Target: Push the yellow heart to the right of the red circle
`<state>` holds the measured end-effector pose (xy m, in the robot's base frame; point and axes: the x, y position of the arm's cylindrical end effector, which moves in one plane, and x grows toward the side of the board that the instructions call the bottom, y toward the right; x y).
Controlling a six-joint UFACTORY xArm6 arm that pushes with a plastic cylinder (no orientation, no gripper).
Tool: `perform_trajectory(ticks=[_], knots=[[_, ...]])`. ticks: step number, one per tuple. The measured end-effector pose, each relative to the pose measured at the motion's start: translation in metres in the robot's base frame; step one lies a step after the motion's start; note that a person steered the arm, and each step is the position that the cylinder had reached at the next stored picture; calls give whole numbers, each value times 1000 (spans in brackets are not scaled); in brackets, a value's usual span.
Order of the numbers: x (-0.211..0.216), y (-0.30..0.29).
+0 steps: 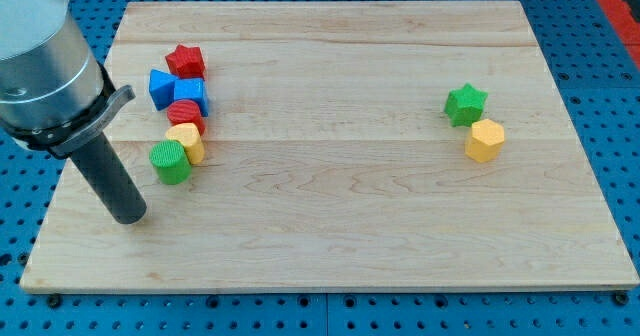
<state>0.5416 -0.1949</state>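
The yellow heart (187, 140) lies at the view's left, touching the red circle (186, 115) just above it and the green circle (170, 162) at its lower left. My tip (130, 216) rests on the board below and to the left of this cluster, a short way from the green circle and apart from it. The rod rises up and to the left from the tip.
A red star (185, 61), a blue block (161, 87) and a blue cube (190, 95) stand above the red circle in the same cluster. A green star (465, 104) and a yellow hexagon (485, 140) sit at the view's right. The wooden board (330, 226) lies on a blue perforated surface.
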Motion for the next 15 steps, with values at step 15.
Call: perform_trajectory(ticks=[15], knots=[[-104,56]])
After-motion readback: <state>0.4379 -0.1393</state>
